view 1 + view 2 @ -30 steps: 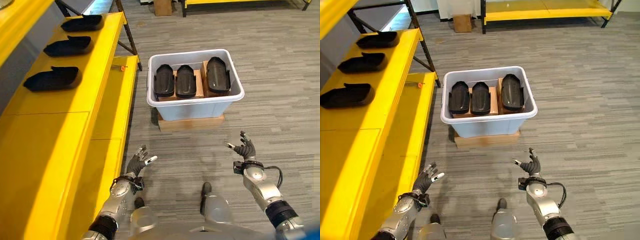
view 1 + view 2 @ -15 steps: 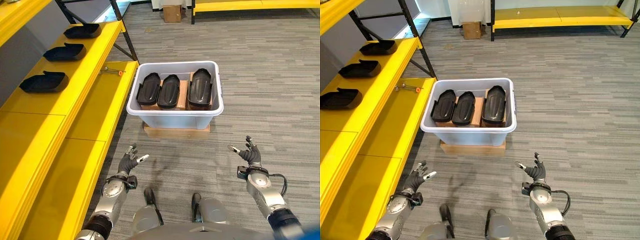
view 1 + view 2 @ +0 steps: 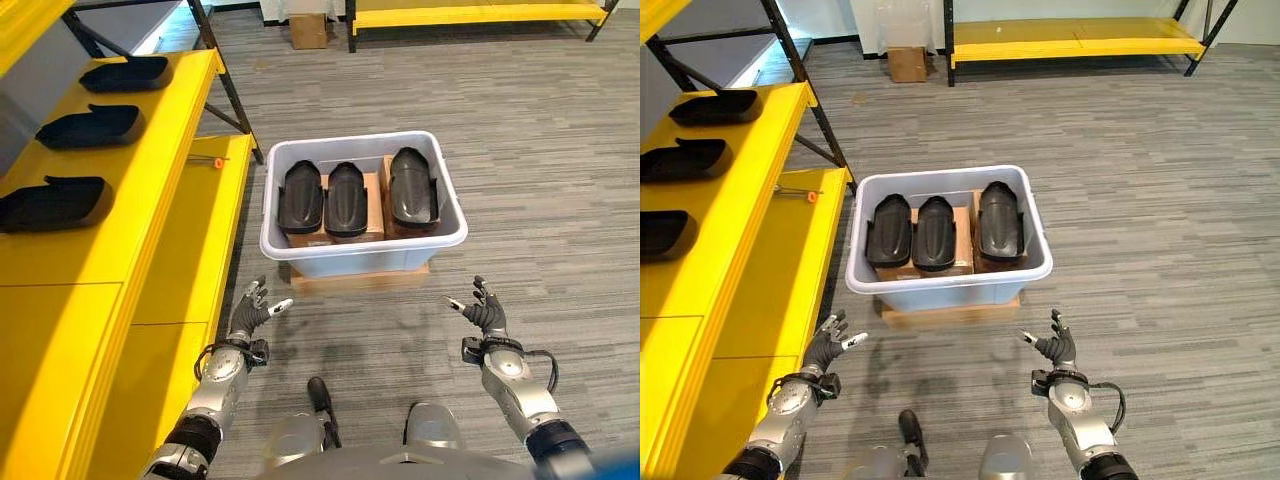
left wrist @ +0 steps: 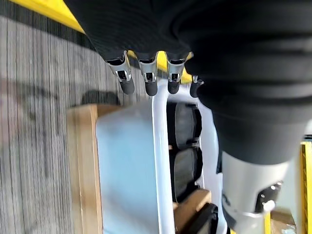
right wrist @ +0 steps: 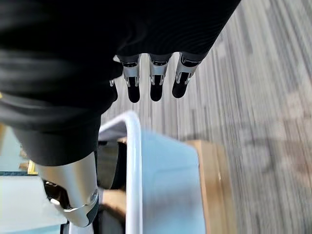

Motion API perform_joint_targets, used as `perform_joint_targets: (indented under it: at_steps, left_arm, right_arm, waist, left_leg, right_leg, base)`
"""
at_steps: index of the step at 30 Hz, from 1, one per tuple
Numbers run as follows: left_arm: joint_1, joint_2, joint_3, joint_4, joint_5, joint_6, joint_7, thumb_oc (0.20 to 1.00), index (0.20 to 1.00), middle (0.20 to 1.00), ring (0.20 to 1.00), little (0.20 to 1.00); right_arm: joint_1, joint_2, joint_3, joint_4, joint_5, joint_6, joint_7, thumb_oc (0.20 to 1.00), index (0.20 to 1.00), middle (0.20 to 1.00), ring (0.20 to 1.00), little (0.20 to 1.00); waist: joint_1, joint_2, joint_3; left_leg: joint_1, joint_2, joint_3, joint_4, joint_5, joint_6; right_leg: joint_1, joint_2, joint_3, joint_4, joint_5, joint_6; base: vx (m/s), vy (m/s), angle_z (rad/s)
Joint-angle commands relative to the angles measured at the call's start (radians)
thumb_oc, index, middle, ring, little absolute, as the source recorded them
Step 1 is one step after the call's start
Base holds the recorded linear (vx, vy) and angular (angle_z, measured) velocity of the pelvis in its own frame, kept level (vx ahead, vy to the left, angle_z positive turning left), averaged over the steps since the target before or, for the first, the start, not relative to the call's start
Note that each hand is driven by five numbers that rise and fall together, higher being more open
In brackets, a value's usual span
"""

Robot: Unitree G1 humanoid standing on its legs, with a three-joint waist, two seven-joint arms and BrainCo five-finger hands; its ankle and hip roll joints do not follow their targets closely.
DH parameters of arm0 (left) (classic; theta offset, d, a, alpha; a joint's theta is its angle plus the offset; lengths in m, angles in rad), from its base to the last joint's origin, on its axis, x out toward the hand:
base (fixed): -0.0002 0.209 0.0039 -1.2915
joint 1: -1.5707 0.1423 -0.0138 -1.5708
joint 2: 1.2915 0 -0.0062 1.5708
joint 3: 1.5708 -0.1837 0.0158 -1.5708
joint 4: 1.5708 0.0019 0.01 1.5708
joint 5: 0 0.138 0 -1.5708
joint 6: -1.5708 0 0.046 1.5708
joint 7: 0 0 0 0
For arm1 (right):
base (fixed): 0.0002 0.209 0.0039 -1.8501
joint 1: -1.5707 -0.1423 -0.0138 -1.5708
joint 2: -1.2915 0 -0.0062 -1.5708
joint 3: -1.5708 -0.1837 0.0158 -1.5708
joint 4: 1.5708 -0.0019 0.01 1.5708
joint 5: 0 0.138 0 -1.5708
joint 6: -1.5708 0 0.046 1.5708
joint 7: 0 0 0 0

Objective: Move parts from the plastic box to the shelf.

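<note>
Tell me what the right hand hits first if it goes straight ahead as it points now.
Probably the near wall of the plastic box. The right hand is open, short of it; depth is unclear.

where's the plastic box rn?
In the eye views, the plastic box sits mid-floor on a wooden board, right of the yellow shelf, ahead of both open hands, with three black parts inside.

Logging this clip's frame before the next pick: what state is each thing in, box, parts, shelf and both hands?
Plastic box: open-topped, resting on a wooden block on the floor.
Parts in box: three, lying side by side on cardboard, untouched.
Parts on shelf: three, set in a row.
Yellow shelf: room left on its near end.
Left hand: open, holding nothing, short of the box.
Right hand: open, holding nothing, short of the box.
</note>
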Motion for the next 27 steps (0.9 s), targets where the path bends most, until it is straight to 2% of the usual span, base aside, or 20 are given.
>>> perform_joint_targets:
  at_steps: [1, 4, 5, 7, 8, 9, 11, 14, 16, 18, 19, 23, 27]
  left_arm:
    - [0.013, 0.024, -0.001, -0.053, 0.043, -0.050, 0.002, 1.000, 1.000, 1.000, 1.000, 1.000]
    - [0.014, 0.038, -0.004, -0.059, 0.076, -0.043, -0.009, 1.000, 1.000, 1.000, 1.000, 1.000]
    - [0.024, 0.040, -0.002, -0.061, 0.061, -0.040, -0.012, 1.000, 1.000, 1.000, 1.000, 1.000]
    - [0.021, 0.038, -0.001, -0.065, 0.053, -0.032, -0.013, 1.000, 1.000, 1.000, 1.000, 1.000]
    - [0.020, 0.037, -0.002, -0.066, 0.054, -0.030, -0.012, 1.000, 1.000, 1.000, 1.000, 1.000]
    - [0.018, 0.040, -0.004, -0.074, 0.051, -0.024, -0.009, 1.000, 1.000, 1.000, 1.000, 1.000]
    - [0.014, 0.040, -0.011, -0.083, 0.052, -0.010, -0.012, 1.000, 1.000, 1.000, 1.000, 1.000]
    - [0.024, 0.038, -0.058, -0.083, 0.093, -0.007, -0.026, 1.000, 1.000, 1.000, 1.000, 1.000]
    - [0.035, 0.035, -0.078, -0.084, 0.096, -0.010, -0.036, 1.000, 1.000, 1.000, 1.000, 1.000]
    - [0.043, 0.027, -0.087, -0.083, 0.064, -0.003, -0.066, 1.000, 1.000, 1.000, 1.000, 1.000]
    - [0.045, 0.019, -0.093, -0.084, 0.065, -0.006, -0.089, 1.000, 1.000, 1.000, 1.000, 1.000]
    - [0.056, 0.023, -0.110, -0.111, 0.056, 0.004, -0.096, 1.000, 1.000, 1.000, 1.000, 1.000]
    - [0.048, 0.014, -0.119, -0.110, 0.051, 0.001, -0.099, 1.000, 1.000, 1.000, 1.000, 1.000]
  right_arm:
    - [-0.043, -0.012, 0.002, -0.048, -0.002, -0.062, 0.008, 1.000, 1.000, 1.000, 1.000, 1.000]
    - [-0.061, -0.002, 0.012, -0.047, -0.001, -0.062, 0.003, 1.000, 1.000, 1.000, 1.000, 1.000]
    - [-0.082, -0.003, 0.011, -0.051, 0.000, -0.055, 0.002, 1.000, 1.000, 1.000, 1.000, 1.000]
    - [-0.081, -0.013, 0.005, -0.059, 0.001, -0.059, 0.000, 1.000, 1.000, 1.000, 1.000, 1.000]
    - [-0.080, -0.015, 0.004, -0.061, 0.001, -0.058, 0.000, 1.000, 1.000, 1.000, 1.000, 1.000]
    - [-0.077, -0.020, -0.006, -0.068, -0.006, -0.061, 0.005, 1.000, 1.000, 1.000, 1.000, 1.000]
    - [-0.075, -0.023, -0.016, -0.070, -0.011, -0.073, 0.006, 1.000, 1.000, 1.000, 1.000, 1.000]
    - [-0.055, -0.011, -0.041, -0.069, -0.025, -0.070, -0.002, 1.000, 1.000, 1.000, 1.000, 1.000]
    - [-0.041, -0.004, -0.050, -0.074, -0.033, -0.065, -0.003, 1.000, 1.000, 1.000, 1.000, 1.000]
    - [-0.029, -0.014, -0.051, -0.079, -0.029, -0.059, -0.001, 1.000, 1.000, 1.000, 1.000, 1.000]
    - [-0.022, -0.022, -0.055, -0.079, -0.025, -0.056, -0.003, 1.000, 1.000, 1.000, 1.000, 1.000]
    - [-0.013, -0.031, -0.058, -0.065, -0.022, -0.044, 0.005, 1.000, 1.000, 1.000, 1.000, 1.000]
    - [-0.016, -0.066, -0.054, -0.053, -0.027, -0.051, 0.001, 1.000, 1.000, 1.000, 1.000, 1.000]
  waist:
    - [0.013, 0.002, -0.024]
    - [0.037, -0.002, -0.030]
    - [0.046, 0.001, -0.023]
    - [0.033, 0.000, -0.017]
    - [0.030, 0.001, -0.016]
    - [0.019, -0.002, -0.011]
    - [0.004, -0.008, -0.003]
    - [-0.027, -0.019, 0.008]
    - [-0.038, -0.020, 0.011]
    - [-0.052, -0.025, 0.004]
    - [-0.060, -0.036, -0.005]
    - [-0.068, -0.035, -0.021]
    - [-0.082, -0.023, -0.039]
  left_leg:
    - [-0.034, 0.044, -0.043, 0.102, -0.125, -0.009]
    - [-0.036, 0.024, -0.012, 0.097, -0.144, 0.017]
    - [-0.006, 0.007, 0.019, 0.078, -0.161, 0.030]
    - [0.014, 0.003, 0.009, 0.070, -0.161, 0.021]
    - [0.017, 0.004, 0.008, 0.068, -0.160, 0.019]
    - [0.031, 0.001, 0.007, 0.061, -0.163, 0.011]
    - [0.055, -0.006, 0.003, 0.049, -0.173, 0.004]
    - [0.117, -0.011, -0.033, 0.040, -0.218, 0.002]
    - [0.143, -0.007, -0.046, 0.037, -0.230, 0.004]
    - [0.155, -0.004, -0.054, 0.037, -0.232, 0.002]
    - [0.145, -0.007, -0.053, 0.046, -0.216, 0.000]
    - [0.157, 0.008, -0.059, 0.057, -0.225, -0.014]
    - [0.148, 0.038, -0.062, 0.063, -0.218, -0.040]
  right_leg:
    - [-0.019, 0.005, -0.041, 0.056, 0.037, 0.006]
    - [-0.036, -0.023, -0.078, 0.149, 0.072, 0.010]
    - [-0.079, 0.014, -0.121, 0.193, 0.073, 0.006]
    - [-0.102, 0.058, -0.121, 0.107, 0.067, 0.000]
    - [-0.104, 0.064, -0.122, 0.087, 0.070, -0.001]
    - [-0.124, 0.071, -0.121, 0.007, 0.096, 0.003]
    - [-0.157, 0.062, -0.105, -0.106, 0.190, 0.029]
    - [-0.214, 0.030, -0.035, -0.299, 0.338, 0.083]
    - [-0.224, 0.027, -0.011, -0.303, 0.351, 0.089]
    - [-0.192, 0.049, 0.007, -0.321, 0.336, 0.092]
    - [-0.194, 0.050, 0.021, -0.319, 0.343, 0.076]
    - [-0.178, 0.060, 0.027, -0.283, 0.323, 0.057]
    - [-0.166, 0.097, 0.028, -0.254, 0.262, 0.006]
  base:
    - [0.06, 0.232, -0.04]
    - [0.07, 0.226, -0.34]
    - [0.13, 0.175, -0.53]
    - [0.11, 0.034, -0.49]
    - [0.08, -0.049, -0.47]
    - [0.09, -0.072, -0.16]
    - [0.16, -0.119, 0.11]
    - [0.33, -0.210, 0.20]
    - [0.34, -0.218, 0.37]
    - [0.28, -0.234, 0.34]
    - [0.26, -0.281, 0.39]
    - [0.20, -0.185, 0.55]
    - [0.19, -0.176, 0.07]
